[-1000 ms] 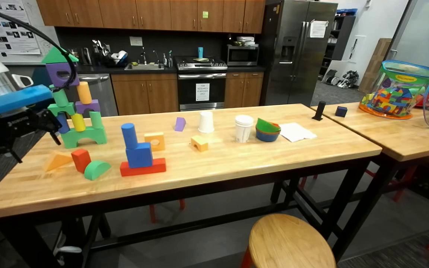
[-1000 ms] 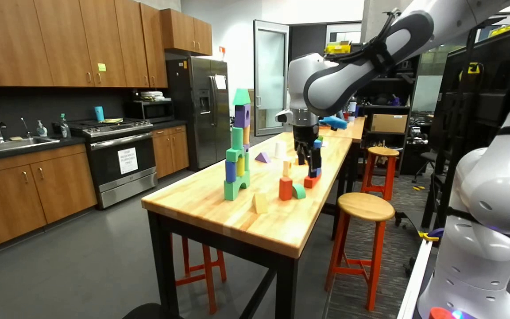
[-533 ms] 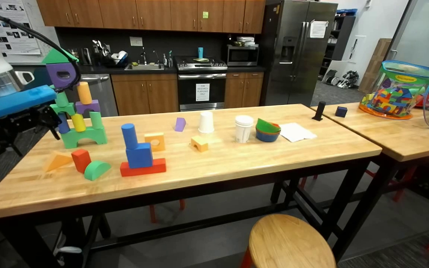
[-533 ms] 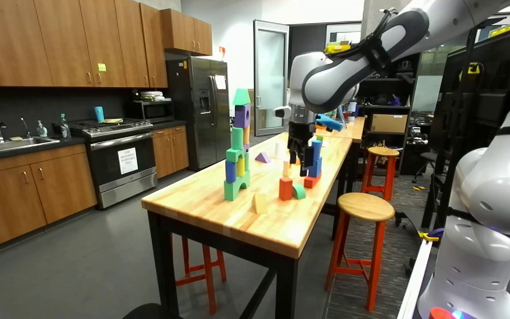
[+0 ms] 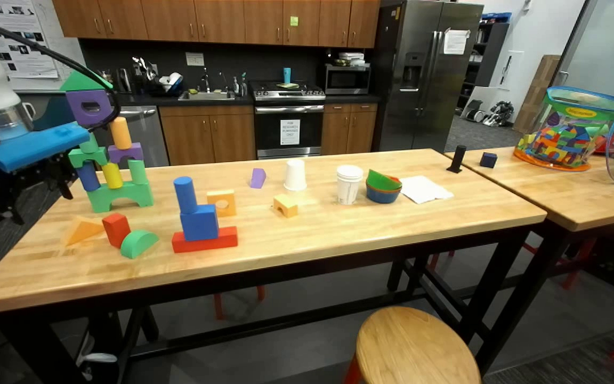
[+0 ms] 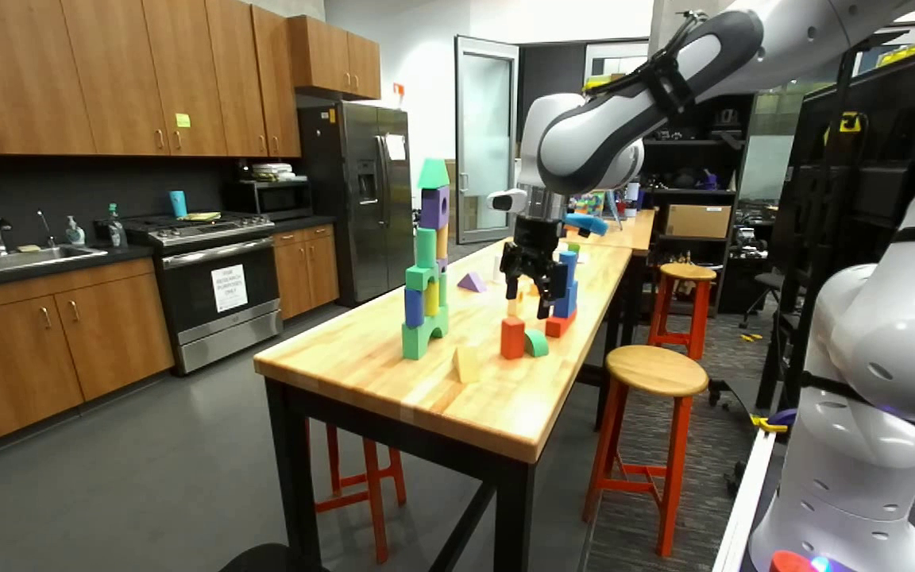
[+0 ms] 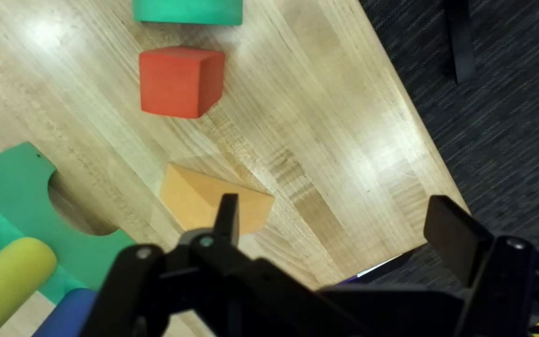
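End effector (image 7: 334, 211) spread wide, its fingers (image 7: 456, 236) well apart, hovering over the desk (image 7: 307, 107). Nearest item: orange block (image 7: 199, 196), lying on the desk apart from the end effector; in the wrist view one finger covers part of it. Red block (image 7: 171, 84) stands near the orange one; green half-circle (image 5: 139, 244) just beside the red. Block tower (image 6: 426, 250) close by: green arch (image 7: 26, 187) at the foot, yellow cylinder (image 5: 112, 175) and blue cylinder (image 5: 88, 177) upright on it, green triangle (image 6: 433, 174) at the top. In an exterior view, farther along the desk: long red block (image 5: 211, 244) carrying a blue block (image 5: 199, 223); a white cup (image 5: 295, 176) farther still.
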Controlling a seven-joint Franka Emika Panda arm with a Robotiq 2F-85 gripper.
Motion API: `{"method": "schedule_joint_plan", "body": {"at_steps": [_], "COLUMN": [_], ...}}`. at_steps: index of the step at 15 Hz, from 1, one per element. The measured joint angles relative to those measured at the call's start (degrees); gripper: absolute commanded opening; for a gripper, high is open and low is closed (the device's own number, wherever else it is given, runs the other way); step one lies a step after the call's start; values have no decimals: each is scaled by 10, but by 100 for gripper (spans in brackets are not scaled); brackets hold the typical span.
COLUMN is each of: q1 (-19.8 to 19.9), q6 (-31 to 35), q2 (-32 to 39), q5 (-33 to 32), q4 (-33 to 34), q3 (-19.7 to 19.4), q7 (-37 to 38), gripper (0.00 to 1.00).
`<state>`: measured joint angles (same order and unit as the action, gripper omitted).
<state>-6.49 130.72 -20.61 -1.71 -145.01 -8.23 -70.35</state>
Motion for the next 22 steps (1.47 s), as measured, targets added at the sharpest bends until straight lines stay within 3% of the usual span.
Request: {"method": "schedule_joint_plan", "body": {"at_steps": [22], "q1": [20], "q6": [-30], "q2": [34], "q5": [-3], "q4": [32], "q3": [5], "q7": [-14], "gripper": [100]}}
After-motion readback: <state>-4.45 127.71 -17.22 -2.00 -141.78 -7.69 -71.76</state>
